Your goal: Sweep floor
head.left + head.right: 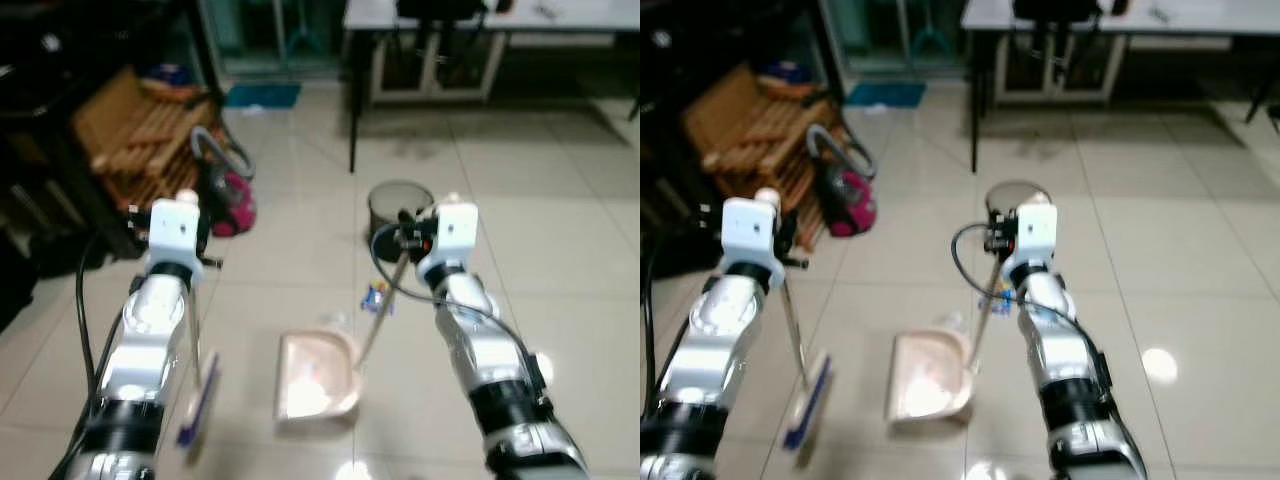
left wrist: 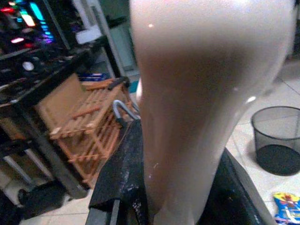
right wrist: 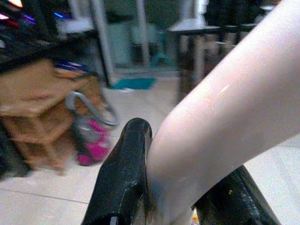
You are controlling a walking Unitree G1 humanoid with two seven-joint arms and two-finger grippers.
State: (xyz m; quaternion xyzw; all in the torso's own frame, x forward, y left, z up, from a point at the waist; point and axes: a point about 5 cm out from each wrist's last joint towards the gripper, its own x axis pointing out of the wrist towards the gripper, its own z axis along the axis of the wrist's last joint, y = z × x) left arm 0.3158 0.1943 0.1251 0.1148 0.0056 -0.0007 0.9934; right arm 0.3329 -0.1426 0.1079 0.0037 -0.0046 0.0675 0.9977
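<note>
The pink dustpan [image 1: 317, 378] is held just above the tiled floor [image 1: 560, 250] at lower centre of the head views, mouth facing left, with a glare of light inside it. Its long handle [image 1: 378, 312] slants up and to the right into the right gripper [image 1: 403, 240], whose black fingers [image 3: 123, 178] are clamped on either side of the pale shaft in the right wrist view. The broom [image 1: 200, 398], with a blue-edged head, stands on the floor at lower left, just left of the dustpan and apart from it. Its thin handle rises to the left gripper [image 1: 192, 262]; in the left wrist view the fingers [image 2: 123, 173] close around the pale handle grip.

A blue and yellow wrapper [image 1: 376, 295] lies on the tiles just behind the dustpan, beside its handle. Beyond it, at centre frame, stands a dark mesh wastebasket [image 1: 398, 205]. A pink vacuum cleaner [image 1: 231, 200] with a grey hose sits at left of centre, next to a wooden slatted rack [image 1: 140, 135] at upper left. A white tabletop [image 1: 480, 15] on dark legs crosses the upper right. A teal mat [image 1: 262, 95] lies at the upper centre.
</note>
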